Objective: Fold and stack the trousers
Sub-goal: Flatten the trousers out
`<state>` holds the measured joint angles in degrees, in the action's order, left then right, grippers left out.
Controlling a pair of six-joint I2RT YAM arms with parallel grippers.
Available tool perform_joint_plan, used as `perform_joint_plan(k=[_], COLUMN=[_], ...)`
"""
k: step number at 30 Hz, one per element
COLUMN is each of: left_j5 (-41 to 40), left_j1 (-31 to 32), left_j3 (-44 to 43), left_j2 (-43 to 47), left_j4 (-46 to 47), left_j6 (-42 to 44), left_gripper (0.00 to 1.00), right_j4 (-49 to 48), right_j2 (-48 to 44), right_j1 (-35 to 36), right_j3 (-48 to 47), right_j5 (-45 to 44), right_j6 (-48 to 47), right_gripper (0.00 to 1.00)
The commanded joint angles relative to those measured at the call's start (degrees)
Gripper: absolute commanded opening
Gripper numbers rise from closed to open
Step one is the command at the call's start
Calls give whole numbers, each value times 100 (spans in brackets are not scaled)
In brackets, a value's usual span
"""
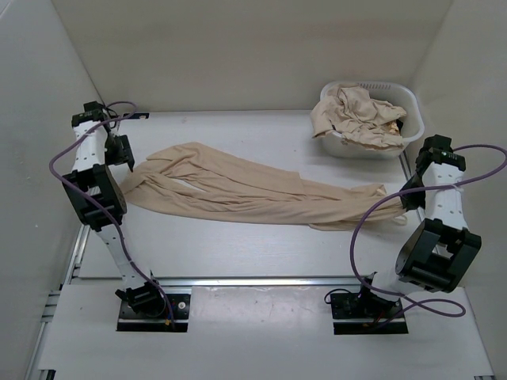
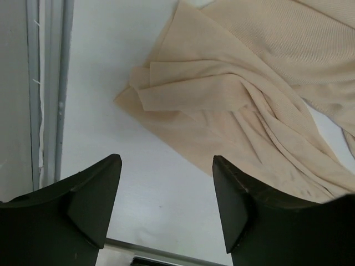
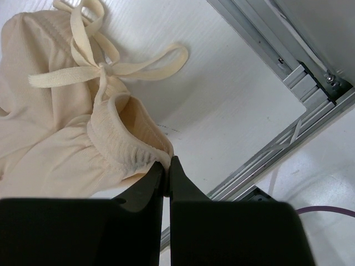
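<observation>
Your left jaws stand wide apart over the tabletop, holding nothing. The leg hem of the spread trousers lies flat just ahead of them and to their right. Your right jaws are pressed together, pinching the ribbed waistband of that pair, its drawstring lying loose ahead of the tips. Beyond the right jaws, a white laundry basket holds more crumpled trousers.

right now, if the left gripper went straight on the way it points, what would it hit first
Most likely the bare table, just short of the leg end of the trousers. Depth is unclear, so the left gripper might catch the fabric edge first.
</observation>
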<state>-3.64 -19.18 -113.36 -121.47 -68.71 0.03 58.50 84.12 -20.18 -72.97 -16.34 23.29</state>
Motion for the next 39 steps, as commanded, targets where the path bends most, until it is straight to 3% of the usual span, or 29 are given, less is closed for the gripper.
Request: perform_joint_plan(k=[1,3,6,7,10,14,16,18,22,26,30,33,34,35,39], left_j5=[-234,-181,-111,-163,-216,117,240,451,479,653,1031,1478,1550,1603,1656], left_j1=[-164,-253,-489,-542,-779,-965,-965,-965,-825,-772,-772,-772,-772,-772,-885], left_j3=[102,462,1419,1927,2501,2416,2362,2161,2099,2047,2239,2703,2836,2950,3180], left_j2=[421,922,1405,1407,1198,591,336,212,71,-43,202,825,1018,1211,1819], left_j4=[392,612,1051,1174,1526,1632,1859,1931,2256,2362,2362,2239,2239,2239,2239], left_j6=[-3,-3,-3,-3,-3,-3,-3,-3,-3,-3,-3,-3,-3,-3,-3], left_gripper=[79,77,68,50,28,28,36,53,66,69,64,53,42,38,39], right_j4=[-66,-67,-207,-260,-260,-313,-313,-313,-366,-366,-313,-313,-313,-313,-313], right_j2=[-263,-325,-387,-387,-440,-379,-247,-168,-54,-53,-53,-1,-1,-1,113], right_j1=[-29,-29,-29,-29,-29,-29,-29,-29,-29,-29,-29,-29,-29,-29,-29], right_j3=[90,204,432,546,678,731,732,670,670,670,617,512,512,512,512], right_j5=[16,86,148,201,201,201,201,201,201,201,201,201,201,149,148], right_j6=[-105,-158,-158,-158,-158,-158,-158,-158,-158,-158,-158,-211,-211,-211,-211], right_gripper=[0,0,0,0,0,0,0,0,0,0,0,0,0,0,0])
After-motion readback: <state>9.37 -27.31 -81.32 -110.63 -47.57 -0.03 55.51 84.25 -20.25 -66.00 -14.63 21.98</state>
